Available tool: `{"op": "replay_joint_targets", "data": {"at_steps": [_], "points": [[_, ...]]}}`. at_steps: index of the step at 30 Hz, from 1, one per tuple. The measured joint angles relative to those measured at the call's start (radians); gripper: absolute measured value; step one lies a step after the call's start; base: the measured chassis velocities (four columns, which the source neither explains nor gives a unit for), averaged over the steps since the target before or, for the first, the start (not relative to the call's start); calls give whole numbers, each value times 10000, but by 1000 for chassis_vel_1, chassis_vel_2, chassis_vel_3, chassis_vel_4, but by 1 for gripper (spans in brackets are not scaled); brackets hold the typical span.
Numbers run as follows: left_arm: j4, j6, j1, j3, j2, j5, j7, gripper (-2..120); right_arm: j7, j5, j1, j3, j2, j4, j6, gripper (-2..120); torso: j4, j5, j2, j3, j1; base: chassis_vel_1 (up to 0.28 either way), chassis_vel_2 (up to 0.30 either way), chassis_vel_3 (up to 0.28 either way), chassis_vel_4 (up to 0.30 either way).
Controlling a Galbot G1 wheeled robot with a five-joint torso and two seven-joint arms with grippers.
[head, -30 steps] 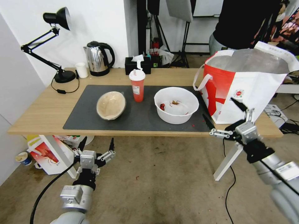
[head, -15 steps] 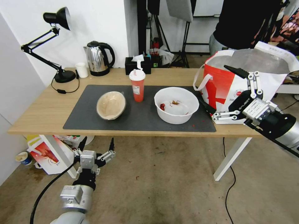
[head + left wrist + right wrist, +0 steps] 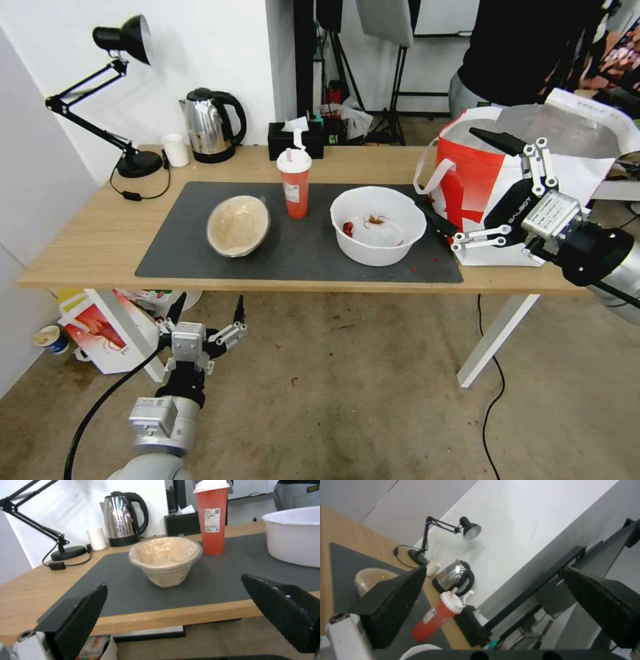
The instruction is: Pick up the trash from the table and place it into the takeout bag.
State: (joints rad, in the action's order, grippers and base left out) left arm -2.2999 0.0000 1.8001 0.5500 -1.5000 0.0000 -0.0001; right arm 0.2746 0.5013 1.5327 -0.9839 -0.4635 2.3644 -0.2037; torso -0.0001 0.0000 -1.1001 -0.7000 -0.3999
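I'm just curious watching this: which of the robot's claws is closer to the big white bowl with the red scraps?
The right. The right gripper hangs open just beside the white bowl, in front of the takeout bag. The left gripper waits open below the table edge.

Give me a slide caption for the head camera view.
Right gripper, jaws open, beside takeout bag and white bowl; left gripper low.

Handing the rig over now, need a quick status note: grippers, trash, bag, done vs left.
Right gripper: open, empty, raised in front of the takeout bag, beside the large white bowl.
Left gripper: open, empty, parked low before the table.
Large white bowl, red drink cup and tan paper bowl all sit on the mat.
Done: nothing bagged. Left: all three.
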Motion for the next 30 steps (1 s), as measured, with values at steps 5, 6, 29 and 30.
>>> {"op": "replay_joint_targets", "data": {"at_steps": [5,6,29,30], "points": [[0,0,0,0,0,0,0,100,149,173,-40,29,159,-69,42,100,0,0,0,0,-1,0,0,0,0],[0,0,0,0,0,0,1,100,251,337,-177,74,285,-103,99,100,1,1,0,0,0,0,0,0,0],[0,0,0,0,0,0,0,100,2226,5161,-3795,2205,3189,-495,3837,100,5,-1,1,-1,-1,0,0,0,0],[0,0,0,1,1,-1,0,100,2005,5415,-3935,2357,3331,-486,4350,100,0,0,1,0,-1,0,0,0,0]]}}
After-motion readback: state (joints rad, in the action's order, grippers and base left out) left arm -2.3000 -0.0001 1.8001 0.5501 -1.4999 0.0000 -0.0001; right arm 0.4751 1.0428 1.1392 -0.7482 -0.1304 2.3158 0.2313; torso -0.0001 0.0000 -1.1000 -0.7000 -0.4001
